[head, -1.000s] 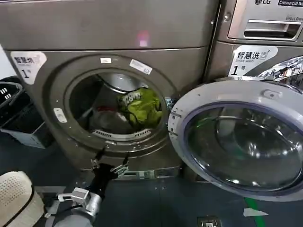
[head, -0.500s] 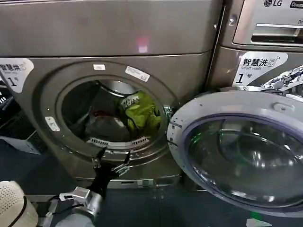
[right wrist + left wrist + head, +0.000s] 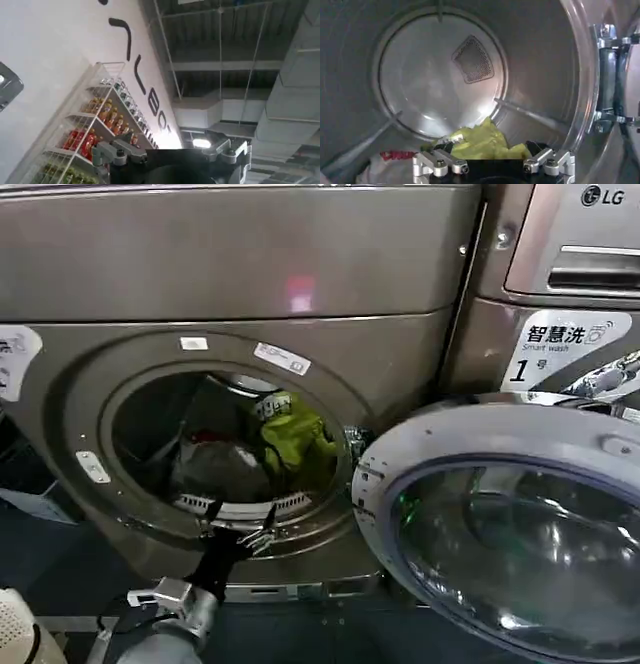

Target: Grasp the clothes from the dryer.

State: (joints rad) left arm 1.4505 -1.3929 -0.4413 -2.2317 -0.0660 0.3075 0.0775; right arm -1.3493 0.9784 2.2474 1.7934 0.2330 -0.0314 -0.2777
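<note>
Head view: the clothes (image 3: 265, 449) lie in a small heap inside the dryer (image 3: 240, 294), low in the drum. A lime green piece with white print sits on the right side of the heap, a white-grey piece lies on the left, and a bit of red peeks out behind. In the left wrist view the clothes (image 3: 480, 145) show up low in the drum — yellow-green cloth in the middle, a red bit and a pale piece off to one side. Behind them is the round back wall of the drum with a mesh vent (image 3: 473, 59).

The dryer is a big bronze-grey machine with a round hole in front. Its glass door (image 3: 510, 529) with a grey rim hangs wide open on the right side. Another machine (image 3: 560, 294) stands just beside it on the right, with a "Smart wash 1" sticker (image 3: 560, 349).

The left gripper (image 3: 240, 529) is right at the bottom edge of the round hole, in front of the clothes and not touching them. Its fingers are spread apart and hold nothing.

The right gripper (image 3: 170, 150) points up at a ceiling — its fingers are apart too, with nothing between them. A wire rack of bottles (image 3: 95, 130) stands by a white wall near it.
</note>
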